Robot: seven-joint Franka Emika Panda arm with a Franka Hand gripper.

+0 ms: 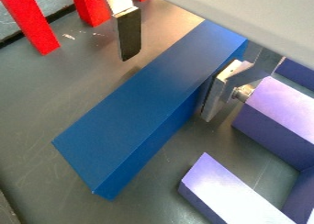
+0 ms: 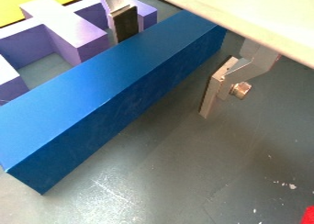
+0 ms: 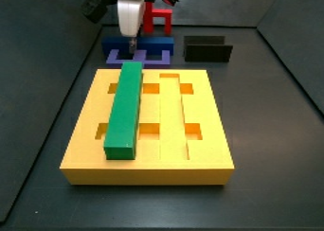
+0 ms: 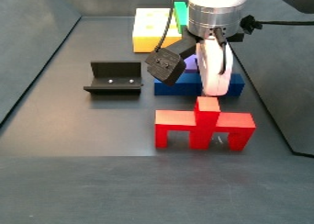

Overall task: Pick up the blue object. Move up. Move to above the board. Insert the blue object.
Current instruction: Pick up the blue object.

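Your gripper (image 2: 172,53) straddles the bar (image 2: 105,99), fingers (image 1: 128,35) spread wide on either flank, not gripping it. The bar is a long, dark navy, square-edged block lying flat on the floor, beside the purple block (image 1: 276,117), at 12 o'clock of the board (image 3: 203,131) in a side view.

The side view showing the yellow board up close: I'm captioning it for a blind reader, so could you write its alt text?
A large yellow board with lengthwise grooves lies on a dark floor, a green bar resting in one groove. Behind it, the arm's tool reaches down among purple-blue blocks, with a red piece and the dark fixture beyond.
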